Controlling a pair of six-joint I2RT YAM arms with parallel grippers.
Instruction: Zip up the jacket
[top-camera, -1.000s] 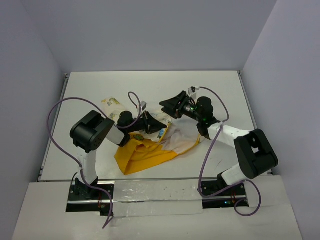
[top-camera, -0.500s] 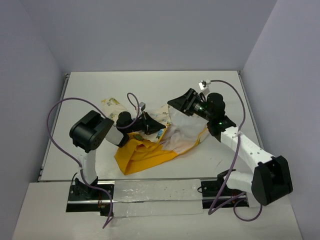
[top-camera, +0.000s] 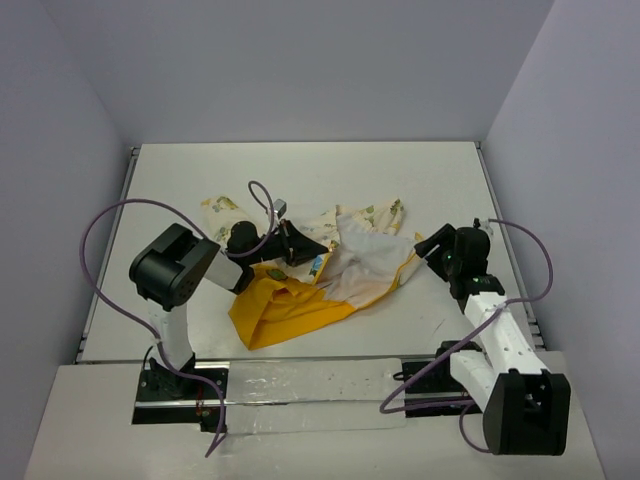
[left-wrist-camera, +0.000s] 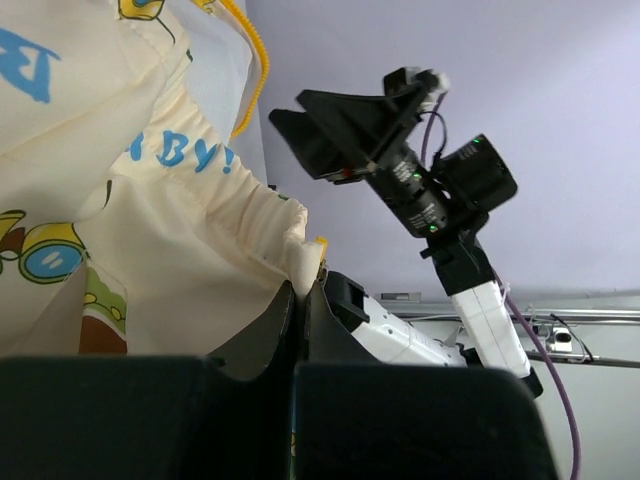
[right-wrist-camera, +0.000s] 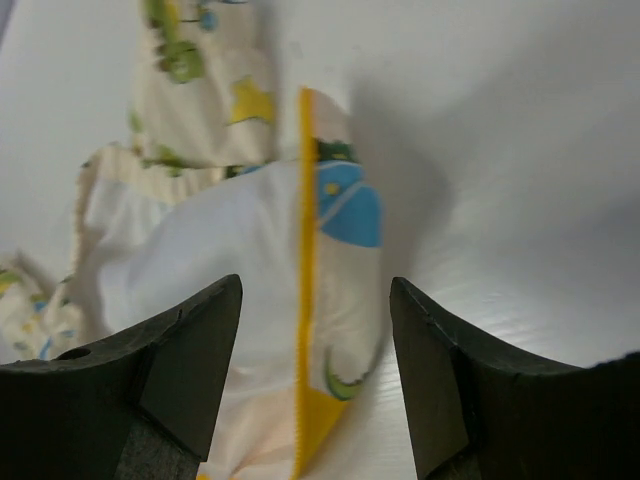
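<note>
The jacket, cream with cartoon prints and yellow-orange panels, lies crumpled mid-table. My left gripper is shut on a cream elastic hem edge of the jacket, pinched between the fingertips. My right gripper is open and empty, just right of the jacket's right edge. In the right wrist view the yellow zipper tape runs down between the open fingers, with cream printed fabric beyond. The right arm shows in the left wrist view.
The white table has raised edges at left and right. Purple cables loop beside both arms. Grey walls enclose the back and sides.
My right gripper has left its place above the jacket's upper right part and drawn back right and toward the near edge. The fabric at the jacket's right edge still stands up in a raised fold. The left gripper holds still.
</note>
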